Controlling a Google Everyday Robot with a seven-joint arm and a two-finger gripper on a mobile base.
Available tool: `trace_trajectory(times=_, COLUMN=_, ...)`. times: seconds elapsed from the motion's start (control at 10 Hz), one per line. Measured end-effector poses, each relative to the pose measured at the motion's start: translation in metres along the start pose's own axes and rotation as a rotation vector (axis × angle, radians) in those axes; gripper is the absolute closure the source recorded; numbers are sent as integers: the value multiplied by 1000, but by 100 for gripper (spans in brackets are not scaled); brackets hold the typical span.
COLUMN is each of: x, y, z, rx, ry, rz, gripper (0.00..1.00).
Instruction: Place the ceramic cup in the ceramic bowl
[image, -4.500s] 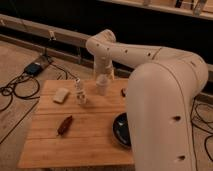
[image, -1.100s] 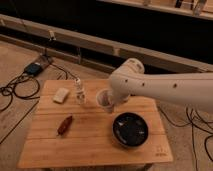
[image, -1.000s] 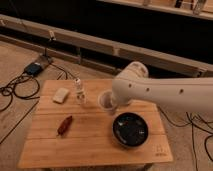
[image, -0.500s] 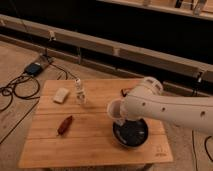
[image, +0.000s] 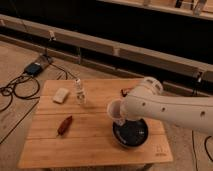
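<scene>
The ceramic cup (image: 115, 108) is pale, tilted, and held in the air above the left rim of the black ceramic bowl (image: 131, 134), which sits on the wooden table (image: 95, 135) at the right front. My gripper (image: 121, 116) is at the cup, mostly hidden behind it and the white arm (image: 165, 109). The arm reaches in from the right and covers part of the bowl's far side.
A slim clear bottle (image: 79, 91) stands at the table's back middle. A pale sponge-like block (image: 61, 95) lies at the back left. A dark reddish object (image: 64, 125) lies at the left front. A small dark object (image: 126, 91) sits behind the arm. Cables lie on the floor at the left.
The arm has carried the cup from the table's middle to the right and forward, to just over the bowl's left rim.
</scene>
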Motion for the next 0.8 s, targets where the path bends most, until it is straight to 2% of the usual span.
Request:
trace_trajectory(times=0.4, x=0, y=1, z=1, rx=-5, ry=2, rz=4, gripper=100)
trace_trajectory(times=0.6, x=-12, y=-1, z=10, rx=-52, ry=17, rz=67, gripper=100)
trace_trajectory(times=0.8, x=-24, y=6, z=15, rx=-95, ry=36, rz=87, gripper=100)
